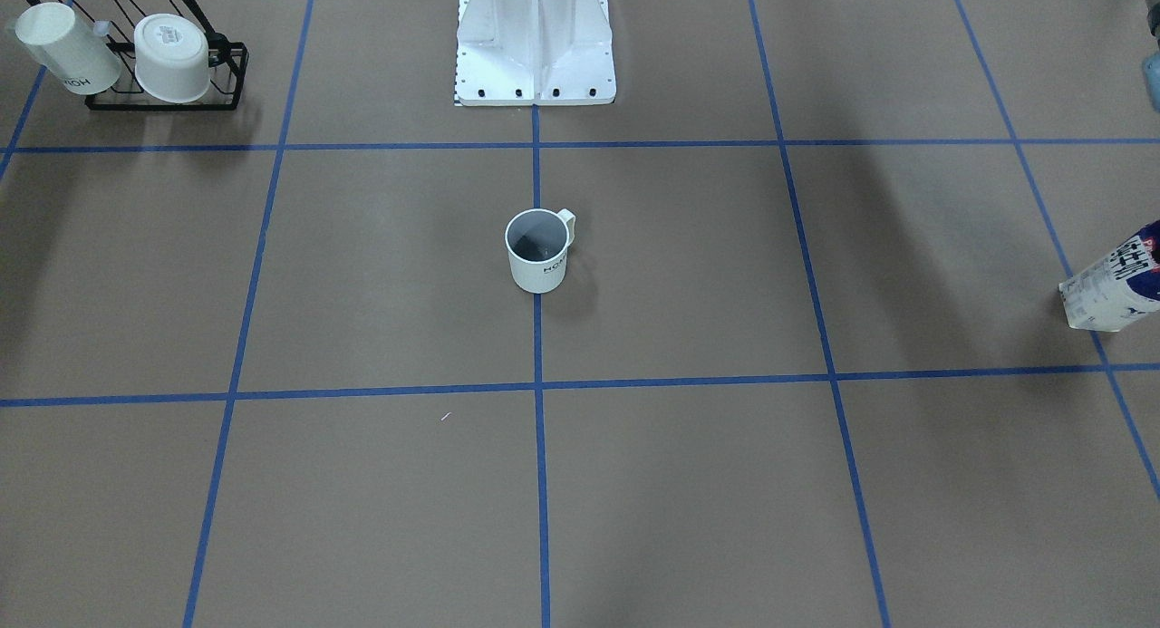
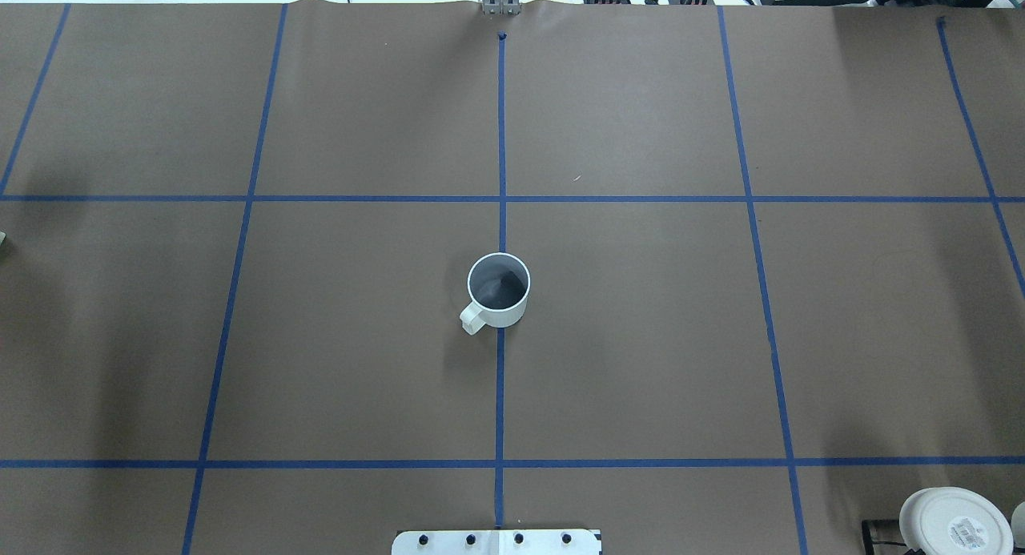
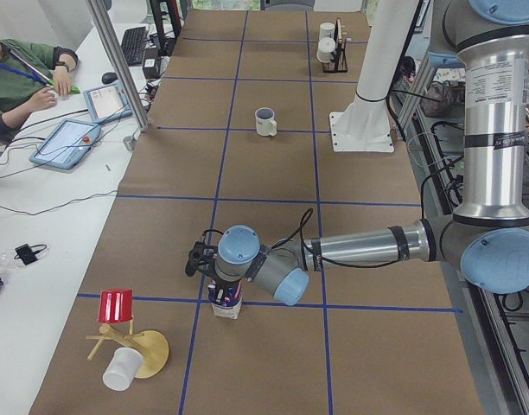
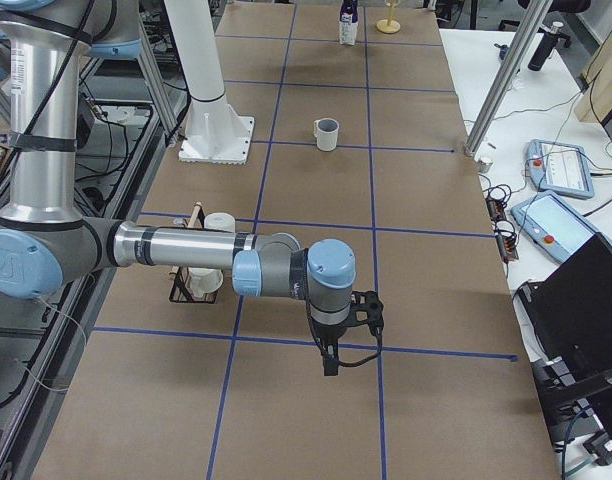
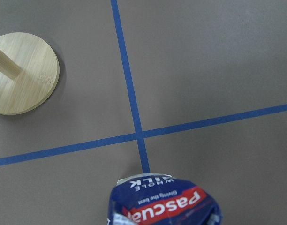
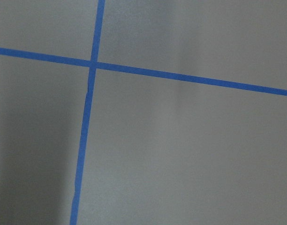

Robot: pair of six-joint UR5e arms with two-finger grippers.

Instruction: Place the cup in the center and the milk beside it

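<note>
The cup (image 2: 498,289) is sitting upright on the center line (image 2: 501,227), handle pointing seven o'clock from overhead. The left claw (image 3: 219,290) is at the top of the milk (image 3: 225,304). The right claw (image 4: 330,362) is hovering. It's empty, but I can't tell how open it is, and I can't tell the left claw's grip.

Left arm (image 3: 360,245) stretched out low, left gripper (image 3: 219,287) pointing down, right arm (image 4: 176,245) likewise, right gripper (image 4: 331,362) pointing down

a black wire rack (image 1: 163,105) stands near one corner of the brown paper (image 1: 680,265) and holds two white cups on their sides: a tall mug with dark letters (image 1: 63,48) and a wider cup with a round label on its base (image 1: 172,57). at the other end, a wooden peg stand (image 3: 150,353) carries a red cup (image 3: 116,305), and a white cup (image 3: 117,370) is at its base. a person in green (image 3: 14,86) sits at a side desk beside a teach pendant (image 3: 66,143).
</note>
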